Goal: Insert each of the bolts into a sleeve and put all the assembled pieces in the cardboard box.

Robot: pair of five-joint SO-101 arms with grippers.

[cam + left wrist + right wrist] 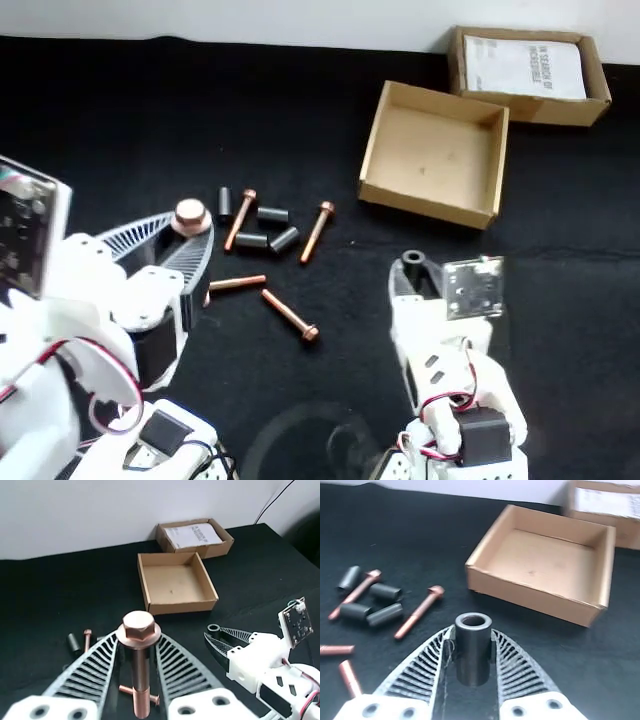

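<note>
The left gripper (141,642) has its fingers clamped on a copper bolt (141,626), head up and well apart from the cardboard box (432,205); from above, the head hides its shank. The right gripper (473,637) squeezes a dark sleeve (473,655) upright, nearer the box's front wall. Loose bolts (290,313) and sleeves (250,239) lie left of the box, one bolt partly hidden behind a finger.

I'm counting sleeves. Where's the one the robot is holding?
In the right wrist view, the sleeve stands upright in the right gripper, near the cardboard box.
</note>
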